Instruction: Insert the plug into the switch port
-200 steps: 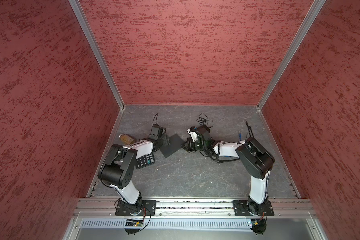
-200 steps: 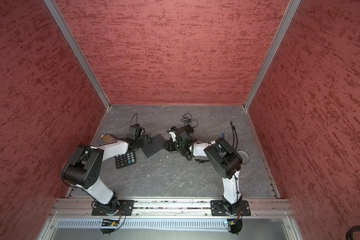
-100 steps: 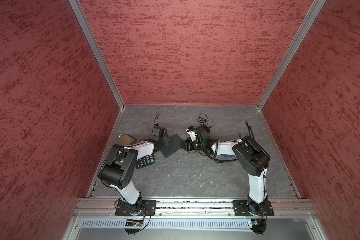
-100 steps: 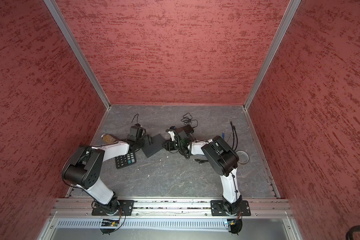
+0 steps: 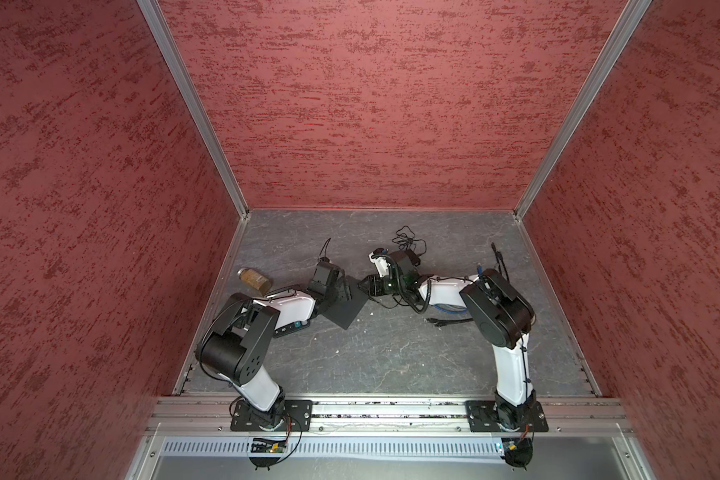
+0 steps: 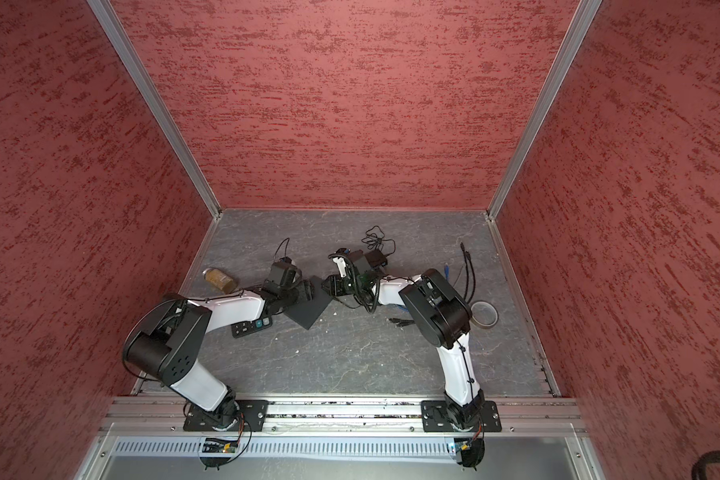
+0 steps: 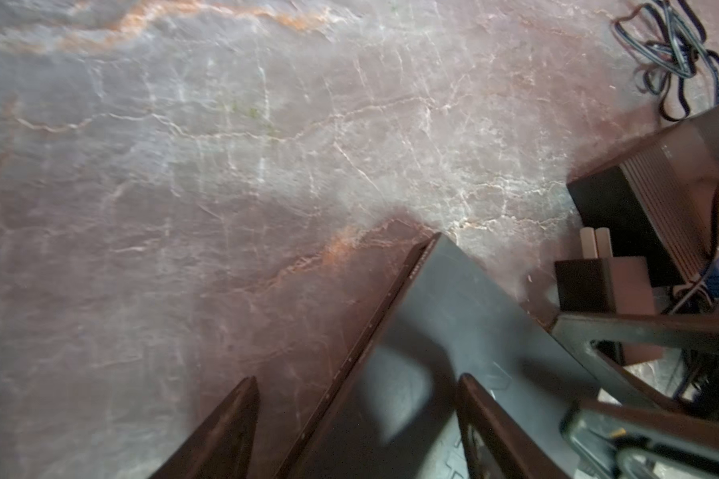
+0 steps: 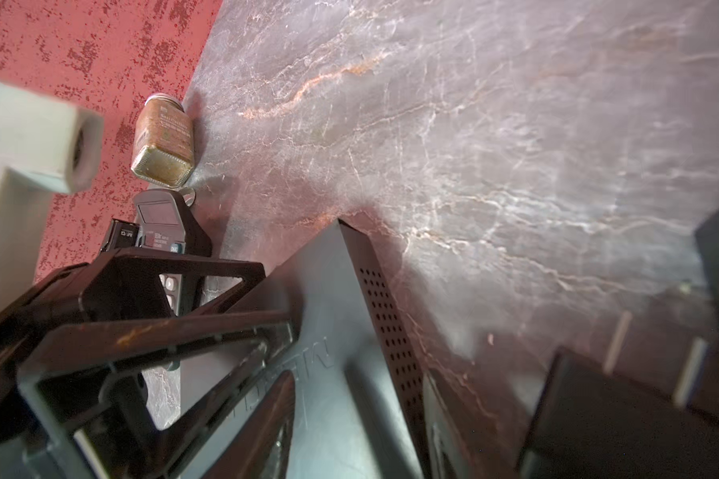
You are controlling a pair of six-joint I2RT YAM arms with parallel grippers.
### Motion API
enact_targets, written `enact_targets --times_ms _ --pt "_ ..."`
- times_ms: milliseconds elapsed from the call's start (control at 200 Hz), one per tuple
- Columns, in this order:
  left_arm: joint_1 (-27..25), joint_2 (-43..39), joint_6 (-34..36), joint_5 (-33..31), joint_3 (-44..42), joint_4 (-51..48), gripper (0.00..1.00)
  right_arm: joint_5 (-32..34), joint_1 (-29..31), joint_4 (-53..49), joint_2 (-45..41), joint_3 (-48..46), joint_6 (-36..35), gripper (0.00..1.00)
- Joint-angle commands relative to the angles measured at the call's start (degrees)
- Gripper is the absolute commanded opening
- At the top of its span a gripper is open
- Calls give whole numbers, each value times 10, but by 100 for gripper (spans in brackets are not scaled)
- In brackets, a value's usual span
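Red textured walls enclose a grey, veined surface [image 5: 391, 353]. Both arms rise from bases on the near rail and fold sharply at the elbow. The left arm [image 5: 242, 345] and right arm [image 5: 499, 316] each stretch a low forearm toward the middle, so the grippers face each other.

The flat black switch [image 5: 348, 309] lies between them. The left gripper [image 5: 341, 290] reaches over its top. Its wrist view shows the jaws apart, with one finger [image 7: 486, 414] above the switch [image 7: 453, 298] and the other beyond its edge, above bare surface.

The right gripper [image 5: 364, 286] is open beside the plug [image 8: 619, 414], a black block with two pale prongs. The plug [image 7: 598, 284] sits near the switch's edge and is not touching it.

Only the wrist views make out the plug. The right one also shows perforations along the switch's side, a calculator [image 8: 162, 228] and a brown jar [image 8: 165, 141] lying against the wall. In a top view, a tape roll [image 6: 484, 314] shows beside the right arm. In both top views, a tangled cable [image 5: 408, 243] lies behind the right gripper.
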Motion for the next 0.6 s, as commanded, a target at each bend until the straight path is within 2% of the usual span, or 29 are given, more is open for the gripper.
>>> enact_targets --times_ms 0,326,596 --pt "-1 19 -8 24 -13 -76 75 1 7 6 -7 8 -3 51" --pt "-2 -1 -3 25 -8 -94 75 90 7 -50 -69 -27 -38 51" --pt "-6 -52 -4 16 -43 -104 75 80 7 -65 -99 -60 -37 52"
